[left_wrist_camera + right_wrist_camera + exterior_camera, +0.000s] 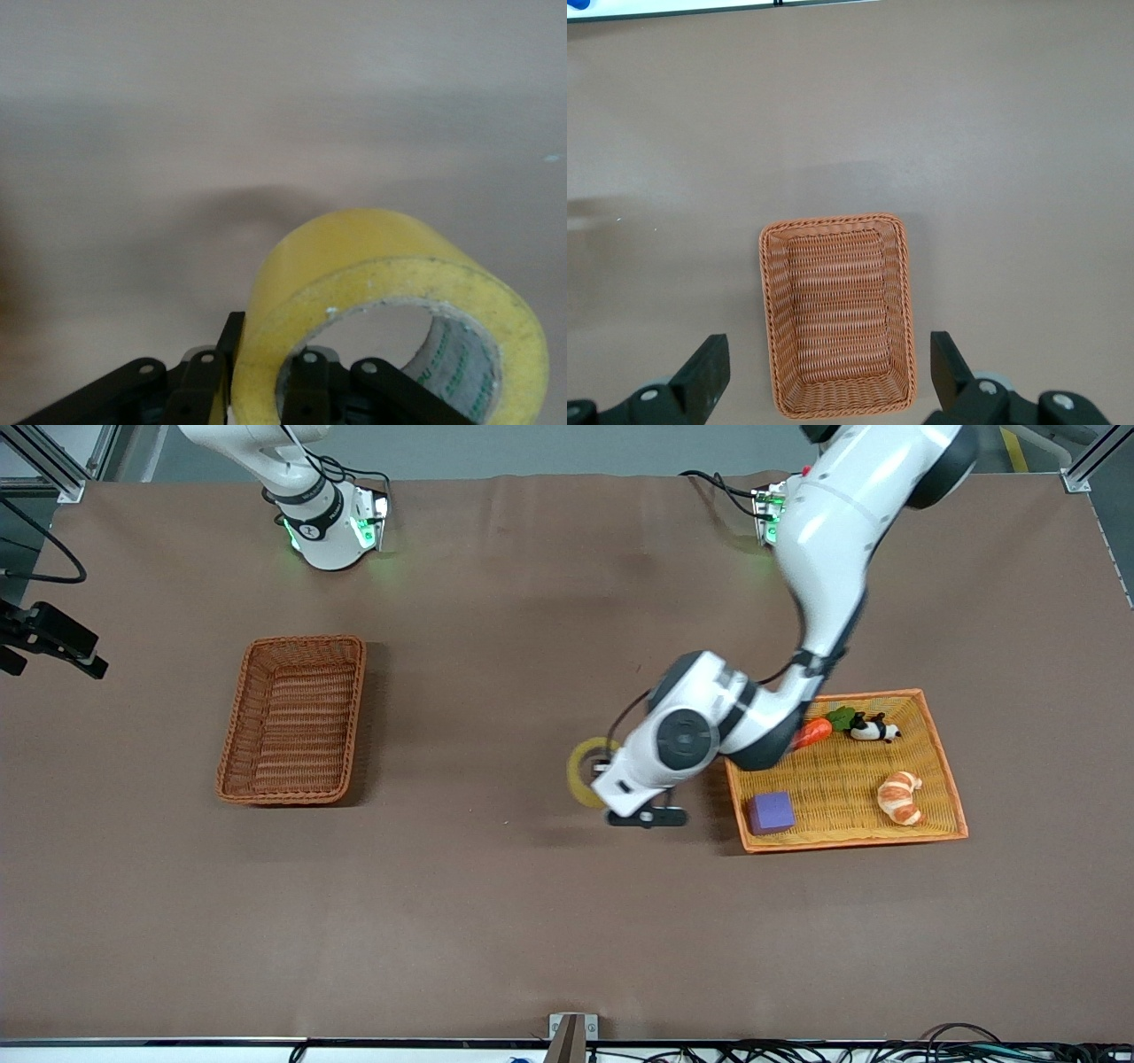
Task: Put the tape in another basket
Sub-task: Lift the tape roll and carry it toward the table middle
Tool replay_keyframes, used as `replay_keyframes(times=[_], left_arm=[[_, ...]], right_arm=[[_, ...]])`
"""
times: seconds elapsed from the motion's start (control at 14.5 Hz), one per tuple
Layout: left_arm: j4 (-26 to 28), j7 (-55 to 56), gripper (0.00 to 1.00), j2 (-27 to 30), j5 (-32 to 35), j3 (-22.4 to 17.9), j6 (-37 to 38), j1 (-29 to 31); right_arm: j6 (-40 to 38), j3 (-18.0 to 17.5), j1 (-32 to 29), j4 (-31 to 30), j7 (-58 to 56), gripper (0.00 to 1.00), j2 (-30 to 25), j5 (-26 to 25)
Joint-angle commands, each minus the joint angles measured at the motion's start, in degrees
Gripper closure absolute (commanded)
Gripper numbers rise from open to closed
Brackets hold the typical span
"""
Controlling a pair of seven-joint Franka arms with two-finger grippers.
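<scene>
Nearby, orange basket (pixel 941 757), tape (pixel 585 772) in left gripper (pixel 611 766)

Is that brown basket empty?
Empty: the basket shows only bare weave inside; the tape is in the left end effector.

Even overhead light falls on the brown tabletop (pixel 496 921), bright without harsh glare. Soft shadows lie beside the reddish-brown basket (pixel 292 719) and under the left claw (pixel 611 766), a faint dark patch on the cloth below it. The left arm's upper link is smeared by motion blur. Green lamps glow at both arm bases. In the left wrist view the tape (pixel 390 305), right at the claw, is slightly soft, and the tabletop past it is hazy.
</scene>
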State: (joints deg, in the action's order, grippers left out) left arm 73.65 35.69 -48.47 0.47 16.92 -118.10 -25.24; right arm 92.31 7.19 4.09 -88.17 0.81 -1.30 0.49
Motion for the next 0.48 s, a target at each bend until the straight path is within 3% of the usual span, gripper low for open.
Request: replay_keyframes(times=[0.0, 0.21, 0.34, 0.41], left_arm=[[-7.0, 2.4, 0.95, -5.1, 0.2, -0.4, -3.1, -4.8], [-9.1, 4.8, 0.9, -8.7, 0.0, -0.2, -7.6, -8.8], [-9.1, 5.0, 0.77, -9.1, 0.0, -0.4, -9.2, -11.0], [-9.1, 5.3, 0.63, -9.8, 0.0, -0.6, -9.9, -12.3]], right_arm=[[-0.2, -1.2, -0.6, -0.2, 0.5, 0.0, -0.5, 1.2], [0.8, -2.2, 0.2, -0.4, 0.4, 0.0, 0.9, 1.1], [1.0, -2.4, 1.5, -0.6, 0.5, 0.0, 1.9, 1.0], [1.4, -2.4, 1.7, -0.7, 0.5, 0.0, 2.3, 0.9]])
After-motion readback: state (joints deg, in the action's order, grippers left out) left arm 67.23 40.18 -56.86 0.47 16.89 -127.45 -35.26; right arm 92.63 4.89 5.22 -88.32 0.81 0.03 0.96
